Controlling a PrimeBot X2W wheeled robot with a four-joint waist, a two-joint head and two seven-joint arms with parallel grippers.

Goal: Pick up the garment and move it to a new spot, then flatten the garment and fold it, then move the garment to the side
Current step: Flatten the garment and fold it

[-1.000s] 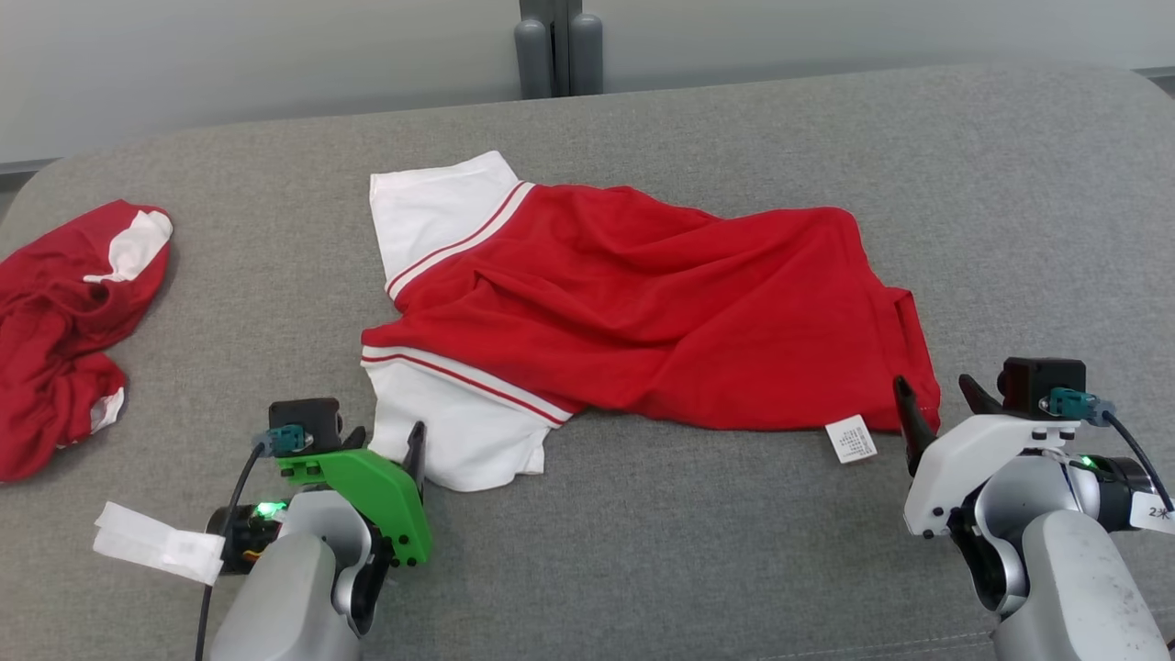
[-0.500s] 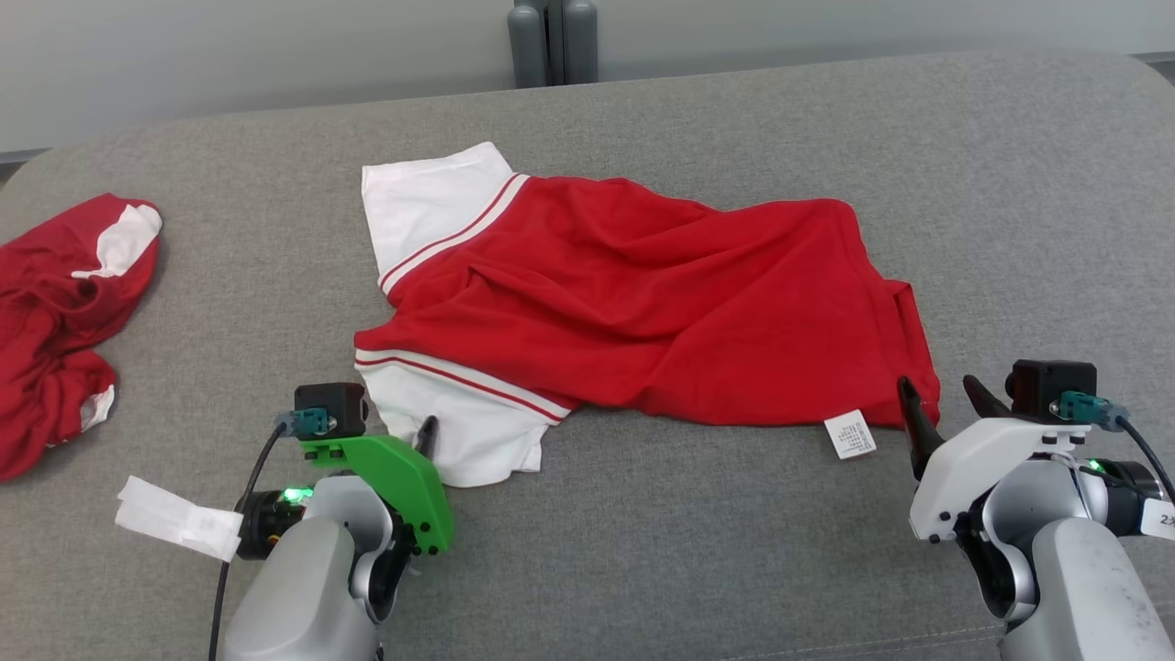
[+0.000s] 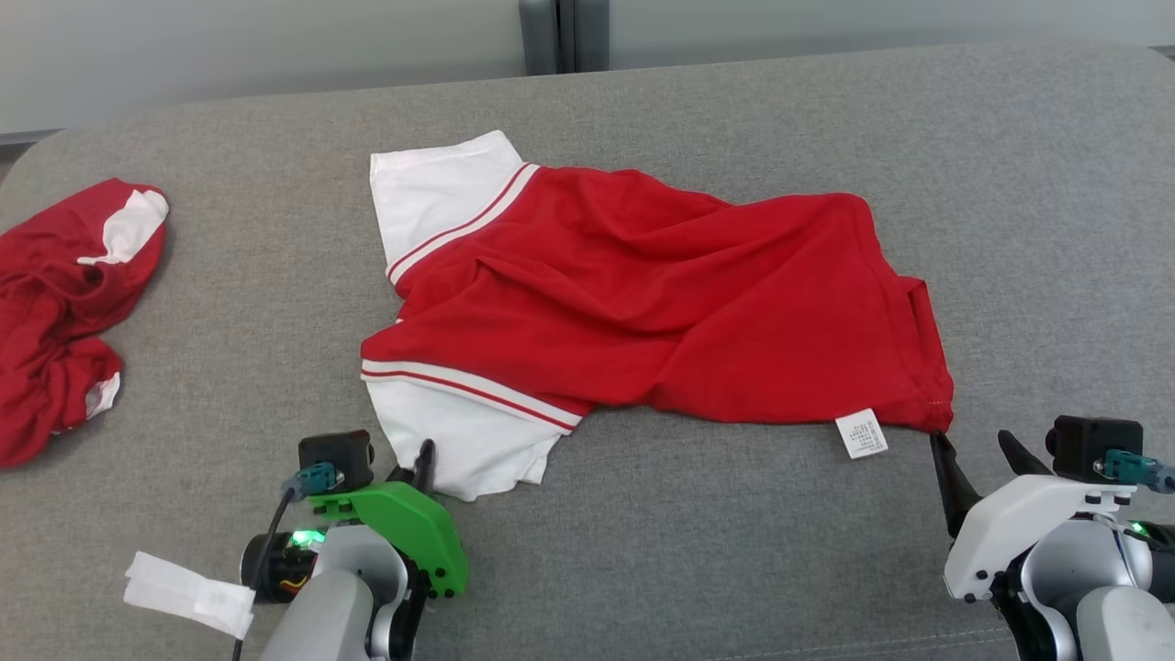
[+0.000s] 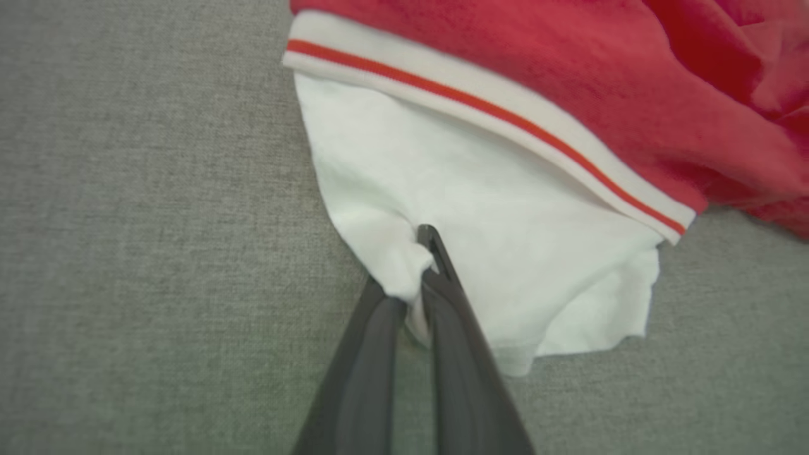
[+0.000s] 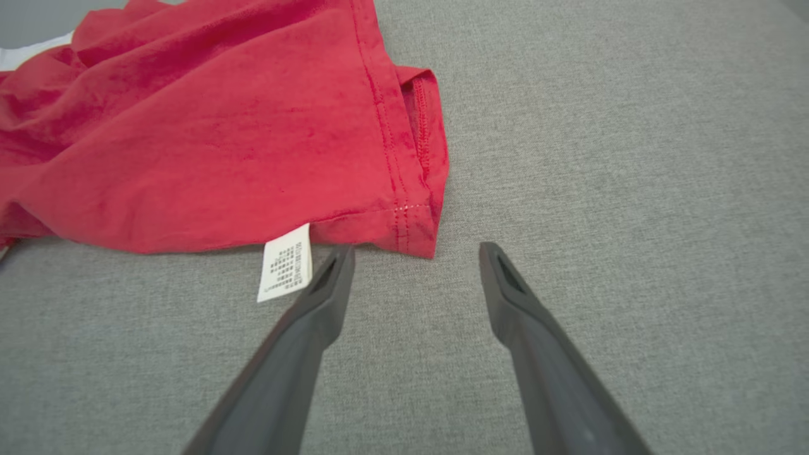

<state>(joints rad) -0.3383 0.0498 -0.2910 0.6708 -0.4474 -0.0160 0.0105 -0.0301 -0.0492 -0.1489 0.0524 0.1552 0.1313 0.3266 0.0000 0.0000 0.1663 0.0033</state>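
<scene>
My left hand (image 4: 414,268) pinches the garment (image 3: 643,303) by its near white sleeve (image 4: 505,253); right hand (image 5: 417,253) gapes wide beside the red hem (image 5: 404,215).

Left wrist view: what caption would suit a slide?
Dark fingers pinch the white sleeve of the red garment on the grey surface.

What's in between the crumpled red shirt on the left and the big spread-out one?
Nothing, just bare grey cushion. The head view shows that stretch between the crumpled shirt and the spread-out shirt.
</scene>
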